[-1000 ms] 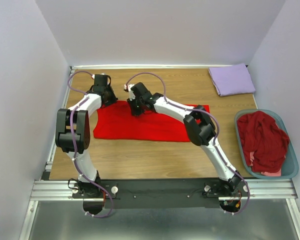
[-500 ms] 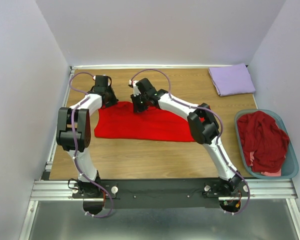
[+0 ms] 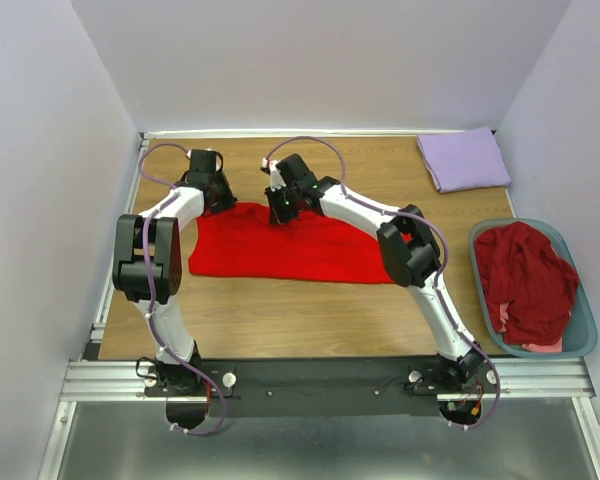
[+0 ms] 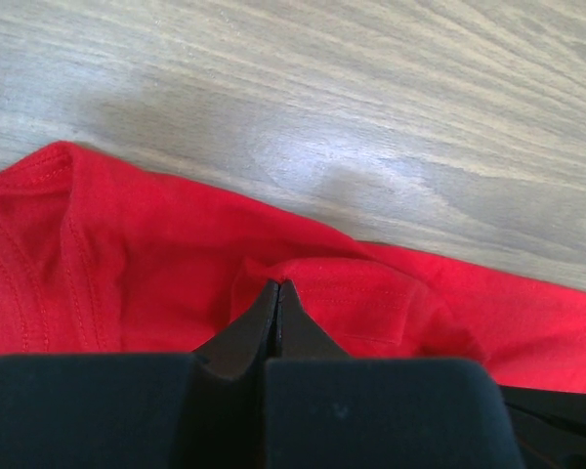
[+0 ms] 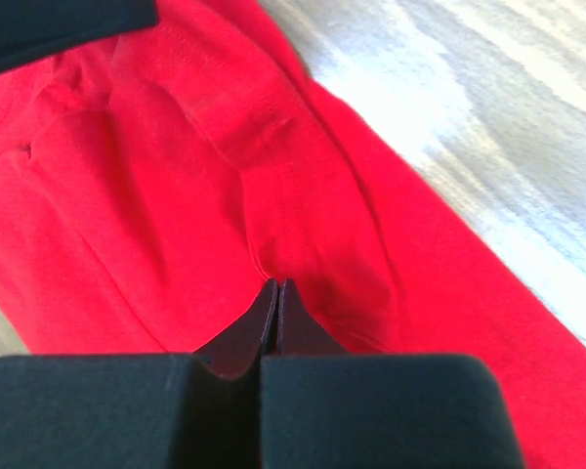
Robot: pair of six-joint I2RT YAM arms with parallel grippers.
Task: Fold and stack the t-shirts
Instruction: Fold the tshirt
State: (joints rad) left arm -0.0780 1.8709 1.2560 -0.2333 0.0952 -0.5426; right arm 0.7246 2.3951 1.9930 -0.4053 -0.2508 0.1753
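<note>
Two t-shirts (image 3: 300,252) out (maroon heap (image 3: 525,280) uncounted), one basket (image 3: 586,335)

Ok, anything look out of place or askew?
Nothing stands out. The red t-shirt lies folded into a long strip, left gripper and right gripper shut on its far edge; lavender t-shirt folded at far right; maroon shirts heaped in the basket.

I look down on a wood-grain table (image 3: 310,310) boxed in by plain pale walls: the back wall (image 3: 320,60), the left wall (image 3: 40,200) and the right wall (image 3: 580,120). An aluminium rail (image 3: 540,378) runs along its near edge, with a dull grey floor (image 3: 330,445) below. Soft, even light leaves a glare patch (image 4: 303,166) on the wood.
</note>
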